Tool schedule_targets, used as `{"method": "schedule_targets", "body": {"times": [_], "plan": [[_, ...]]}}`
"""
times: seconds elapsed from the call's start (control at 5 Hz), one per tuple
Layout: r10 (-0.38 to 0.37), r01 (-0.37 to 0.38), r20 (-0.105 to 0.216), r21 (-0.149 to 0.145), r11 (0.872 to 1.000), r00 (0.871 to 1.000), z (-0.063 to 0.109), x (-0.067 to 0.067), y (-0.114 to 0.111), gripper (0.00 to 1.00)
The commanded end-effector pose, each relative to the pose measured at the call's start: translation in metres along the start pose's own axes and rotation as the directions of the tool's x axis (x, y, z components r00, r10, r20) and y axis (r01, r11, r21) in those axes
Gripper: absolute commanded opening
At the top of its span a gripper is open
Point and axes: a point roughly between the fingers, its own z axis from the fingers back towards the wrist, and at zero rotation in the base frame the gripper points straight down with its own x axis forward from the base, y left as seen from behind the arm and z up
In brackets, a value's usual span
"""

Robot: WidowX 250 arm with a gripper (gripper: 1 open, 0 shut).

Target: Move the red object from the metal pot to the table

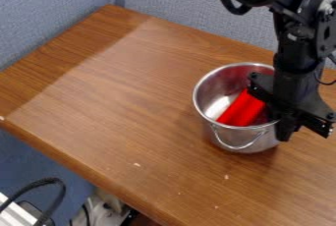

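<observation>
Surface (pixel 118 83): brown wood grain with a rounded front edge, running from the upper left down to the lower right; most of it is bare, with a soft glare across the left half.

Metal pot (pixel 217 124): shiny round steel, straight sides and a rolled rim, standing upright on the right part of the surface, well back from its front edge. A small loop handle hangs on the side facing me.

Red object (pixel 241 109): glossy, long and rounded, lying inside the metal pot. It leans slantwise, its upper end toward the far right of the rim and its lower end down toward the pot floor.

Arm (pixel 297 33): black, coming in from the top right corner and dropping almost straight down over the right side of the pot.

Hand (pixel 268 100): pointing down into the pot at its right edge, right at the upper end of the red object. Its fingers are drawn together as tight as they go; from where I stand I cannot make out whether they pinch the red object or only sit against it.

Wall (pixel 53 4): blue-grey fabric panels behind the surface.

Cables (pixel 33 202): dark loops on the floor at the lower left.
</observation>
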Motion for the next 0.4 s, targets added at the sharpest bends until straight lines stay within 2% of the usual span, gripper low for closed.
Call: {"method": "schedule_targets", "body": {"times": [0.0,0.2], "plan": [[0.017,-0.017,0.063,-0.007,1.0,0.998,0.0128,0.0143,0.0031,0.0],[0.02,-0.02,0.065,-0.01,1.0,0.998,0.0117,0.0147,0.0025,0.0]]}}
